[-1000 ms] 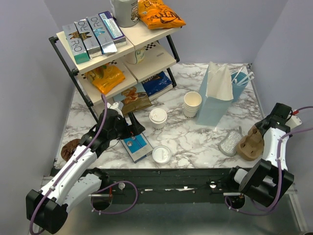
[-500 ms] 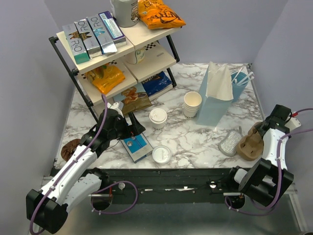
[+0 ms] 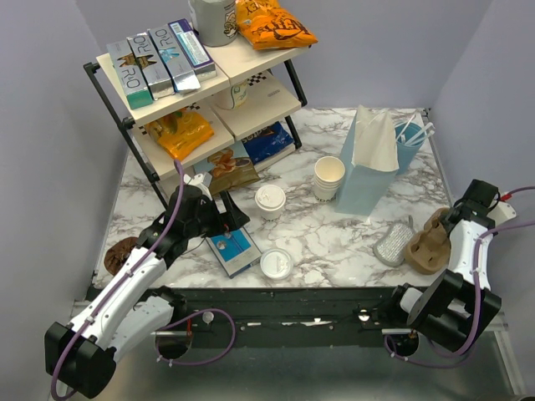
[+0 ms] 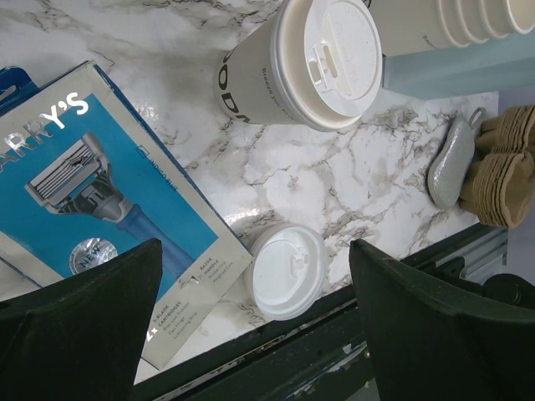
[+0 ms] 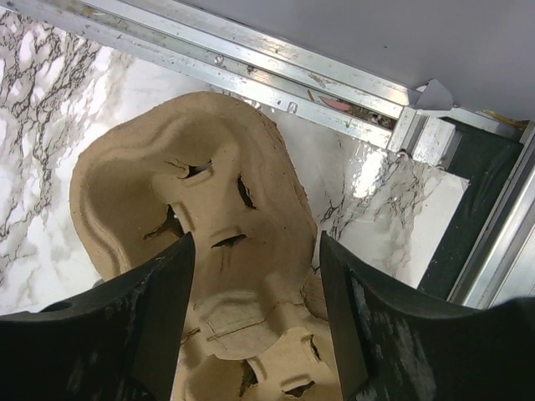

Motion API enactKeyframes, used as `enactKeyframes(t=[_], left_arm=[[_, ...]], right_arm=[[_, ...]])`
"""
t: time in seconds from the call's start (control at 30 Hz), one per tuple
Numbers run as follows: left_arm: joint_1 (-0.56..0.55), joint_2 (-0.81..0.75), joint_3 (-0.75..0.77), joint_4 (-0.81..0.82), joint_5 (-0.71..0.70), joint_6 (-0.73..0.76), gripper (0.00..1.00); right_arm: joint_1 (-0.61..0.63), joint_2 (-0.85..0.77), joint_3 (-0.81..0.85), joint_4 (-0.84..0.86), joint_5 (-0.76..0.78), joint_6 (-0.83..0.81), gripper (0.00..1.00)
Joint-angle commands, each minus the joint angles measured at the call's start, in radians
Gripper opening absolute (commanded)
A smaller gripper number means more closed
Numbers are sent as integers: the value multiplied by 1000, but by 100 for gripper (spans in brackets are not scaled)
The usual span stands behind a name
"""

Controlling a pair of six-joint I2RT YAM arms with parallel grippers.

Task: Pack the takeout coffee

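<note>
A black-framed shelf rack with cream boards filled the far left, and a tall light blue paper bag stood to its right. A brown moulded pulp cup carrier lay between the spread fingers of the right gripper; whether they pressed it I cannot tell. A flat blue razor box lay under the left gripper, which was wide open and empty. The cream paper takeout coffee with white lid stood upright mid-table, just beside a stack of lidless cream cups. A loose round white lid lay nearer. The white marble table had pale lavender walls around it.
</note>
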Motion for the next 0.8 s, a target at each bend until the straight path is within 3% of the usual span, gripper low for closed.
enactKeyframes(t=[0.0, 0.47, 0.77], left_arm=[[5, 0, -1, 9, 23, 12, 99], [5, 6, -2, 12, 28, 12, 99], [5, 2, -4, 15, 31, 12, 99]], right_arm=[[-13, 10, -15, 32, 19, 18, 62], [-14, -27, -15, 22, 30, 13, 18], [-14, -85, 3, -7, -1, -11, 4]])
